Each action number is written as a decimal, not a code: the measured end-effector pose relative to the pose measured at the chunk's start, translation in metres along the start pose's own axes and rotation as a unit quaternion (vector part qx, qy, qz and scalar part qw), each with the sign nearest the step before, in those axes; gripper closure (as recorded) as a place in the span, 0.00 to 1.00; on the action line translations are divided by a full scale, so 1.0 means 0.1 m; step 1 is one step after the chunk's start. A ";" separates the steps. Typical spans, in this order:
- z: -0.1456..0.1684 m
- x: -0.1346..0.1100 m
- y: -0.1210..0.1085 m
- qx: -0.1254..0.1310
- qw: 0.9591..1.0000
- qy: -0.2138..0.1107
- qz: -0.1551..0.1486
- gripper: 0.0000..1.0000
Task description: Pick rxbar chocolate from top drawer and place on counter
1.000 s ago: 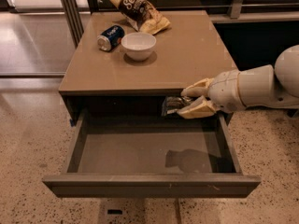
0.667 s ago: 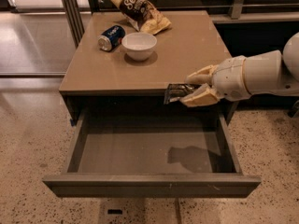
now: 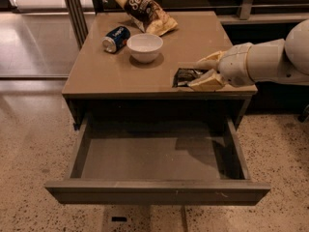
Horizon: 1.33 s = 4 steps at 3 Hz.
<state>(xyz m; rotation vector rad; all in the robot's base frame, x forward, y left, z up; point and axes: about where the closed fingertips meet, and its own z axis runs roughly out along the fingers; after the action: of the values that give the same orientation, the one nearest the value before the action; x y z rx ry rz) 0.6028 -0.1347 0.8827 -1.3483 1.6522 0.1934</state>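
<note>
The bar (image 3: 182, 75) is held by its right end between the narrowly closed fingers of the gripper (image 3: 194, 76), and it is now found at the front edge of the counter (image 3: 111, 71), at about 5 o'clock on the top. Against its place a second ago, lower down in front of the table and above the open drawer (image 3: 154, 191), the bar is raised and carried back toward 12 o'clock, so that it is level with the counter or just above it; whether its underside is touching the surface cannot be told. The drawer is left pulled out at 6 o'clock with nothing seen on its floor, so the picking is judged done and only the placing is left. The spot under the bar is bare: the bowl (image 3: 145, 47) is set well apart toward 10 o'clock from the gripper, the can (image 3: 116, 38) lies beyond it, and the bag (image 3: 147, 13) is at 12 o'clock by the back edge, so none of them is judged to be in the way. A short move further in over the counter is called for before the fingers are parted, since a bar released this near the edge could be tipped back into the drawer
</note>
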 end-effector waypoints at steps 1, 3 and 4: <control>0.22 0.12 -0.26 0.018 1.000 0.015 0.002 1.00; 0.56 0.23 -0.59 0.029 0.998 0.047 0.001 1.00; 0.57 0.23 -0.60 0.029 0.998 0.049 0.001 0.82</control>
<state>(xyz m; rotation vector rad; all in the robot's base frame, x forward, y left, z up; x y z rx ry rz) 0.6861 -0.1365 0.8605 -1.3309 1.7286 0.0811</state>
